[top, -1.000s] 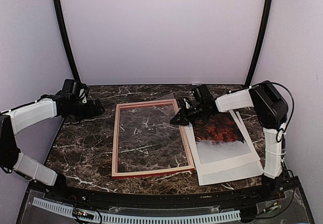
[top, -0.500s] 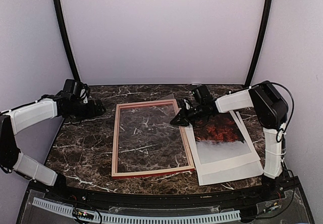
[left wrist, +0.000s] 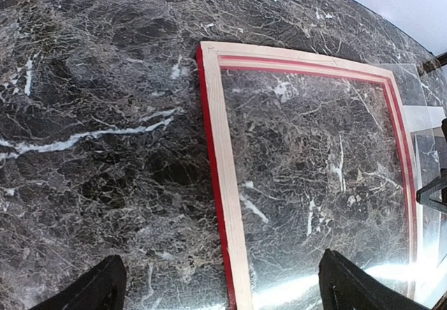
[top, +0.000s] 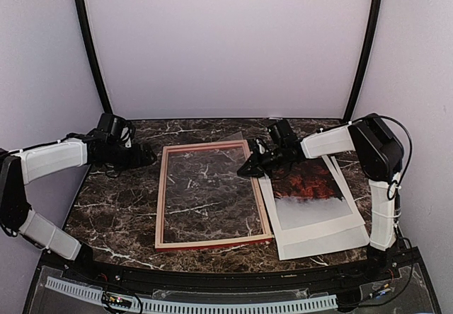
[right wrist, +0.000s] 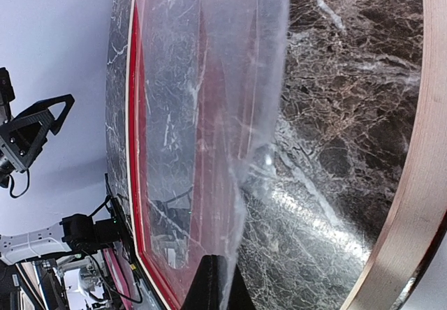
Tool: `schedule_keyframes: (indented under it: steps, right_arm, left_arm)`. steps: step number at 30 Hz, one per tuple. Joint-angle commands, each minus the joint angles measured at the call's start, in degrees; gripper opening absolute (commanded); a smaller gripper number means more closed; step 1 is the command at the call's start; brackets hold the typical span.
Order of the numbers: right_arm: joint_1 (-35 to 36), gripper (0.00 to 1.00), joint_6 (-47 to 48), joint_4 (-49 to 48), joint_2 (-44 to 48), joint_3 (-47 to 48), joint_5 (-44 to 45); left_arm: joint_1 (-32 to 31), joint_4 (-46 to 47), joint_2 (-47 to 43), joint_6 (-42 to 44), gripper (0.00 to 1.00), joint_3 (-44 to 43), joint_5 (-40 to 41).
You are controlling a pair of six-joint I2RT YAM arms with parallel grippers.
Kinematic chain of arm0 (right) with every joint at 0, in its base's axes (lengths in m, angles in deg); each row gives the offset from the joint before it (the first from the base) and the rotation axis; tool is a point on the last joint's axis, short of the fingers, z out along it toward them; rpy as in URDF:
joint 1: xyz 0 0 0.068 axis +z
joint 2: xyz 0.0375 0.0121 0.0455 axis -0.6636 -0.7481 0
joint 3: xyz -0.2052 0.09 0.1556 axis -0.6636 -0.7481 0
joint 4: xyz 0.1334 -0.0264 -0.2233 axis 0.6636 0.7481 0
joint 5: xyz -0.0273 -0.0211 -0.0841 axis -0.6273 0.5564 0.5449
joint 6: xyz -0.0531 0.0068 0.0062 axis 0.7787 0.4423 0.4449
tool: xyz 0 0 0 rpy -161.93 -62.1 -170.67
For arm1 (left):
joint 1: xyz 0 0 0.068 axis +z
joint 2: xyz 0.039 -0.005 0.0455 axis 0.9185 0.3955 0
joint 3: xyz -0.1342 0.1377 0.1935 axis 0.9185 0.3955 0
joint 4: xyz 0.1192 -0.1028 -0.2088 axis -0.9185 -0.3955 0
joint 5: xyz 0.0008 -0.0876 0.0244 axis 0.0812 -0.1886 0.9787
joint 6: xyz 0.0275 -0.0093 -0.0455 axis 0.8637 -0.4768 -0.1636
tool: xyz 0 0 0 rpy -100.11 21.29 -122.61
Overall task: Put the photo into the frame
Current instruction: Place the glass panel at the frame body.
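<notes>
My left pincer (top: 145,157) was wide open with nothing in it. It hung over the dark marble tabletop (top: 113,208), just left of the frame (top: 161,201), near the frame's far left corner. The frame lay flat on the tabletop, pale wood side up, with red showing along its edges. My right pincer (top: 248,168) was at the frame's far right corner. It was pinched shut on the edge of a clear sheet (right wrist: 230,79), and that part of the sheet was tipped up off the frame. The photo (top: 306,187) was not in the frame. It lay flat just right of the frame on a cream-white mat (top: 315,223), with red leaves on its far part and grey mist on its near part. The mat's edge sat right beside the frame's right rail.
</notes>
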Motion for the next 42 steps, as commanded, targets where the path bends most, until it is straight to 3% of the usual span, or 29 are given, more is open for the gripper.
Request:
schedule_keyframes:
  steps: [1, 14, 31, 42]
  right_arm:
    - [0.8, 0.0, -0.8, 0.1, 0.0, 1.1, -2.5]
    - [0.7, 0.0, -2.5, 0.6, -0.1, 0.8, -2.4]
    - [0.7, 0.0, -8.2, -4.3, -0.8, 0.1, -8.0]
    - [0.6, 0.0, -8.0, -2.8, -0.9, -0.4, -6.9]
  left_arm:
    - [-2.2, 1.6, 1.7, -1.1, 0.99, 1.6, 1.7]
    - [-6.5, 5.6, 4.8, -4.2, 0.99, 3.5, 4.9]
    - [-6.7, 7.1, 3.4, -4.4, 0.99, 3.3, 9.6]
    - [-6.7, 7.1, 3.7, -4.1, 0.99, 2.9, 10.3]
